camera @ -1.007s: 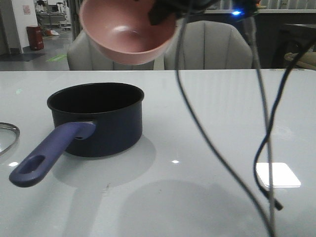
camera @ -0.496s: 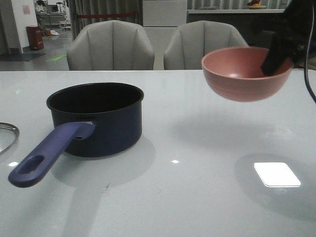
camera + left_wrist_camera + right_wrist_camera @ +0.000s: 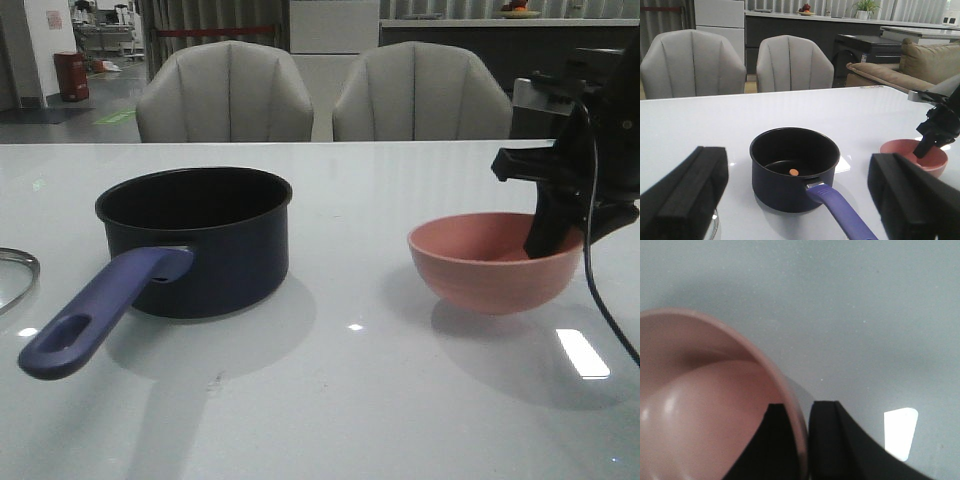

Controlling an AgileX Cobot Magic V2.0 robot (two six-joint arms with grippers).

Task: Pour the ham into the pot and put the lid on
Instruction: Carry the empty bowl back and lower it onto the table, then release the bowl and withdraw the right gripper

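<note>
The dark navy pot (image 3: 192,240) stands left of centre on the white table, its purple-blue handle (image 3: 95,315) pointing toward me. One small orange ham chunk (image 3: 794,172) lies on the pot's floor in the left wrist view. The glass lid (image 3: 14,276) shows only as a steel rim at the far left edge. My right gripper (image 3: 550,238) is shut on the rim of the pink bowl (image 3: 492,265), which is upright and down at the table on the right. The bowl (image 3: 700,405) looks empty. My left gripper (image 3: 797,172) is open and empty, behind the pot's handle.
Two grey chairs (image 3: 225,92) stand behind the table's far edge. A cable (image 3: 600,310) hangs from the right arm beside the bowl. A bright light patch (image 3: 583,352) lies on the table at the front right.
The right gripper has carried the pink bowl from high above the pot, over to the right and down to the table. The pot and lid have not moved.
</note>
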